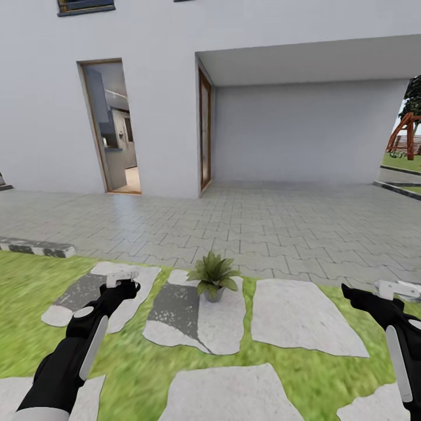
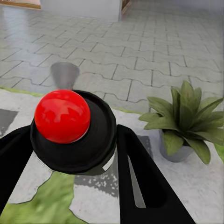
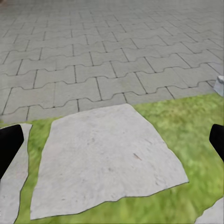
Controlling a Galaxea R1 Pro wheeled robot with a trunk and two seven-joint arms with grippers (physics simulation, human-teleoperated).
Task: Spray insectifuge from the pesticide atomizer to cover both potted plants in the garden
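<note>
My left gripper (image 1: 121, 282) is shut on the pesticide atomizer (image 2: 70, 135), a dark bottle whose red button top (image 2: 62, 115) faces the left wrist camera; black fingers (image 2: 140, 177) hug both its sides. One potted plant (image 1: 213, 275), a rosette of broad green leaves in a small grey pot (image 2: 173, 150), stands on a stepping stone just right of that gripper and a little beyond it. My right gripper (image 1: 393, 288) hangs open over lawn and a stepping stone (image 3: 98, 158) at the right, with nothing between its fingertips (image 3: 9, 144).
Grey paving (image 1: 245, 222) stretches beyond the lawn to a white house wall with an open doorway (image 1: 114, 128) and a covered recess (image 1: 304, 134). A grey kerb stone (image 1: 35, 247) lies at the left. Flat stepping stones (image 1: 298, 318) dot the grass.
</note>
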